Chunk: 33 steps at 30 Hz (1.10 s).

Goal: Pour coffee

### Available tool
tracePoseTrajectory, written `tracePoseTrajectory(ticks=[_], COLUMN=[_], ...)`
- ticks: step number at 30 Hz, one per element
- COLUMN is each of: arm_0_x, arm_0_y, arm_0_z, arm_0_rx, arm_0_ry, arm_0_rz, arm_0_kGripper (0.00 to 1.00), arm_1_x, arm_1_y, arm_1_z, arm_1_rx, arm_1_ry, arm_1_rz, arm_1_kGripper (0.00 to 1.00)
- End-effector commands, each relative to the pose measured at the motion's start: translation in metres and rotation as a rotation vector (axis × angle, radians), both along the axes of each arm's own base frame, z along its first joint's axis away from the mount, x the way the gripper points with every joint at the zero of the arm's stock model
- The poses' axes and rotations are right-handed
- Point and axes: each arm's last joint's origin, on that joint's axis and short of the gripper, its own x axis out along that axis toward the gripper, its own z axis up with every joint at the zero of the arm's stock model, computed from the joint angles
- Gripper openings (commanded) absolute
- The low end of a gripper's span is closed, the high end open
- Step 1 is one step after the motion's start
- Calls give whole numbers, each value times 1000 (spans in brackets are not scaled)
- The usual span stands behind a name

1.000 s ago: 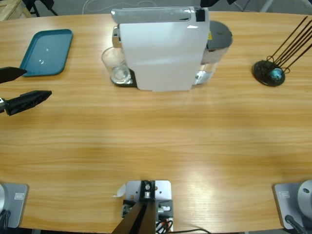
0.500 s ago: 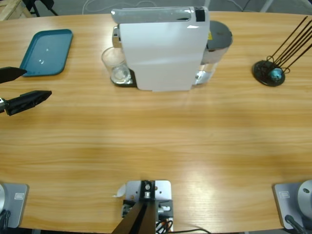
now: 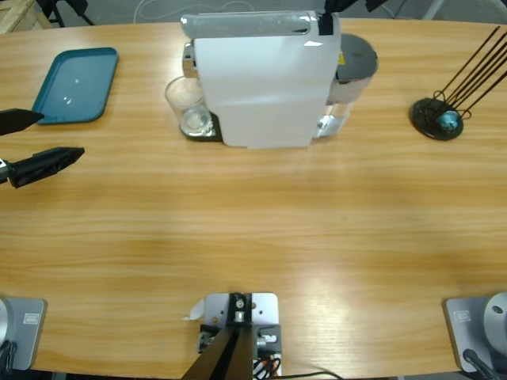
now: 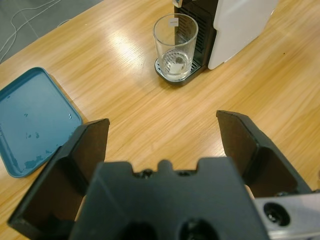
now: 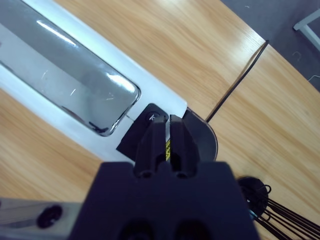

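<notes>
A clear glass (image 3: 188, 109) (image 4: 175, 47) stands on the drip tray against the left end of the white coffee machine (image 3: 261, 79) (image 4: 240, 25). No coffee shows; the glass looks clear inside. My left gripper (image 3: 61, 133) (image 4: 162, 122) hangs open at the table's left edge, pointing at the glass from a distance. My right gripper (image 5: 167, 125) is shut, its tips over the small black button patch (image 5: 150, 117) on the machine's top, beside the shiny lid (image 5: 65, 80). In the high view only bits of the right gripper (image 3: 337, 5) show at the top edge.
A teal tray (image 3: 78, 85) (image 4: 32, 125) lies at the back left. A black wire capsule stand (image 3: 437, 119) with a teal capsule (image 3: 449, 121) sits at the back right. The machine's grey water tank (image 3: 352, 67) juts out on its right.
The black bits of the right gripper at the high view's top edge shifted slightly. The left gripper, glass and machine stay as they were.
</notes>
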Motion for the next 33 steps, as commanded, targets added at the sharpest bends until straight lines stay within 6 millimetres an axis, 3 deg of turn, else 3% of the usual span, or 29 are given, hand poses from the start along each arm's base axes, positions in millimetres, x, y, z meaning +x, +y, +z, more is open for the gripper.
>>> tracePoseTrajectory(ticks=[1,5,11,13,16,17,19,33], arm_0_x=[0,0,0,0,0,0,0,-2], arm_0_y=[-2,-3,-3,-3,-3,-3,-3,-1], arm_0_z=[-13,-13,-13,-13,-13,-13,-13,-11], arm_0_rx=[31,31,30,29,30,30,30,17], arm_0_ry=[43,43,42,43,44,43,44,35], arm_0_rz=[-7,-7,-7,-8,-8,-8,-9,-17], arm_0_kGripper=[931,931,935,936,936,936,936,950], arm_1_x=[0,-3,-20,-32,-40,-42,-45,-48], arm_1_y=[-5,-8,-10,-15,-19,-20,-22,-25], arm_1_z=[-8,10,5,2,-4,-5,-6,-16], arm_1_rx=[-31,-10,26,77,100,101,102,85], arm_1_ry=[17,-24,8,13,34,35,36,65], arm_1_rz=[-40,-43,9,40,63,64,65,47], arm_1_kGripper=[0,0,0,472,868,956,999,1000])
